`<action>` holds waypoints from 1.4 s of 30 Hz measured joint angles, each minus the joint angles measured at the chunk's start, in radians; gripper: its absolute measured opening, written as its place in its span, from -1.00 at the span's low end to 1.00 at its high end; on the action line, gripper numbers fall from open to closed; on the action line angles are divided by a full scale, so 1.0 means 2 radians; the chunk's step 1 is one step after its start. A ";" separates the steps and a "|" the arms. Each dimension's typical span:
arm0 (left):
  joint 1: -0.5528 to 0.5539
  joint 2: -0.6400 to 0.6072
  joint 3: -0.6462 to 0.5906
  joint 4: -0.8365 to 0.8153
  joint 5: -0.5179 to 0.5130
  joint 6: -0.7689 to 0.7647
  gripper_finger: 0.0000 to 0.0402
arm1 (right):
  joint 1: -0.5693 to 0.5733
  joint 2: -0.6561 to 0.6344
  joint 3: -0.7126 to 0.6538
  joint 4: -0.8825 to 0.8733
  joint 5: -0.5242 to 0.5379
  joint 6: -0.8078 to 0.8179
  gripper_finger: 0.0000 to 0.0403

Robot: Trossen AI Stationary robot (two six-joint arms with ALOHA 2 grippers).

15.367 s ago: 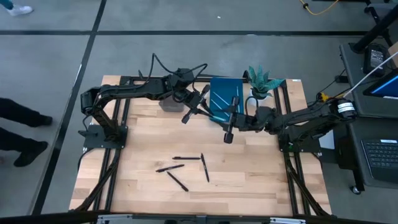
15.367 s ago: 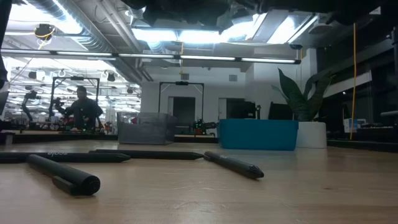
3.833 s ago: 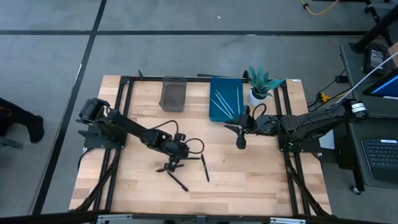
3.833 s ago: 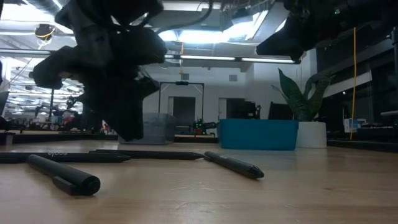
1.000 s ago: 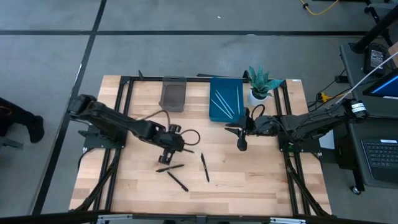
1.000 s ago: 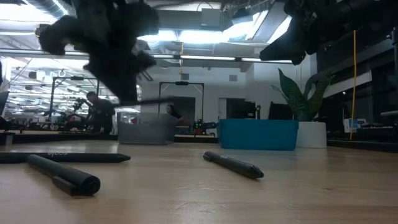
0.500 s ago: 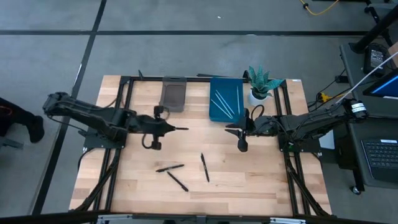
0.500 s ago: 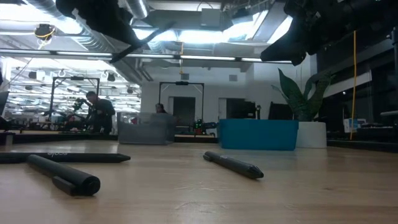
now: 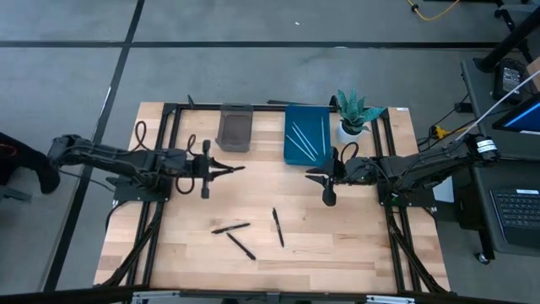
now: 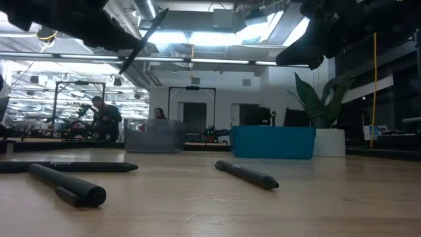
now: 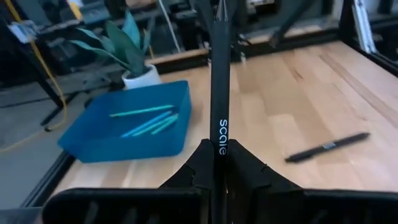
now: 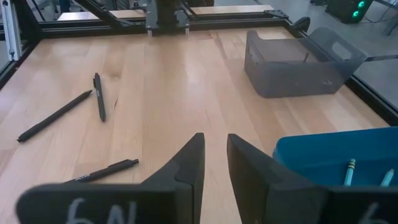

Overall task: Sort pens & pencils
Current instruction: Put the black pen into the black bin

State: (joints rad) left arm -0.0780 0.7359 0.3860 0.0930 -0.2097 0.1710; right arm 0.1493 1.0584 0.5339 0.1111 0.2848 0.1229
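My left gripper (image 9: 216, 169) hangs over the table's left half, shut on a black pen (image 9: 233, 168) that points toward the right edge. The pen also shows in the low view (image 10: 145, 38). Three more black pens (image 9: 230, 227) (image 9: 240, 246) (image 9: 277, 226) lie flat on the wood near the middle. Several teal pencils (image 11: 147, 120) lie in the blue tray (image 9: 294, 150) at the far edge. My right gripper (image 12: 215, 157) hovers open beside the tray with nothing between its fingers. My left gripper pinches the black pen between its two fingers (image 11: 244, 167), at the stretch just behind the white print (image 11: 222, 133). The pen stands across the fingers and sticks out above and below them. It is lifted clear of the table, its free end slanting steeply upward.
A grey bin (image 9: 234, 127) stands at the far edge left of the blue tray, and a potted plant (image 9: 354, 110) to the tray's right. Black frame rails (image 9: 160, 211) run along the table's sides. People show in the room behind the table.
My left gripper, still shut on the black pen, has drawn back from above the loose pens toward the table's left and far edges, rising a little. It has tipped from pointing down to nearly level, so the pen now points toward the right edge.
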 joint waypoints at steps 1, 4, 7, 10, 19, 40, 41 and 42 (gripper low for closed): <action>0.007 -0.004 -0.009 0.013 0.004 0.001 -0.93 | 0.000 0.000 0.000 0.001 0.000 0.000 -0.65; 0.032 -0.012 -0.028 0.044 0.039 0.003 -0.93 | 0.000 0.000 0.000 0.001 0.000 -0.001 -0.65; 0.058 -0.016 -0.034 0.051 0.067 0.000 -0.93 | 0.000 0.000 0.000 0.002 0.000 -0.001 -0.65; 0.084 -0.016 -0.034 0.053 0.067 -0.004 -0.93 | 0.000 0.000 0.000 0.002 0.000 -0.001 -0.65; 0.166 -0.010 -0.034 0.085 0.066 -0.031 -0.93 | 0.000 0.000 0.000 0.002 0.001 -0.012 -0.65; 0.283 0.130 -0.034 0.196 0.020 -0.072 -0.93 | 0.000 0.000 0.000 0.010 0.001 -0.013 -0.65; 0.286 0.134 -0.034 0.202 0.017 -0.072 -0.93 | 0.000 0.000 0.000 0.010 0.001 -0.013 -0.65; 0.289 0.138 -0.034 0.209 0.015 -0.072 -0.93 | 0.000 0.000 0.000 0.010 0.001 -0.013 -0.65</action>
State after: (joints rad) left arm 0.4996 1.0129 0.3180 0.5105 -0.1802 0.0278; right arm 0.1493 1.0584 0.5339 0.1316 0.2869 0.0959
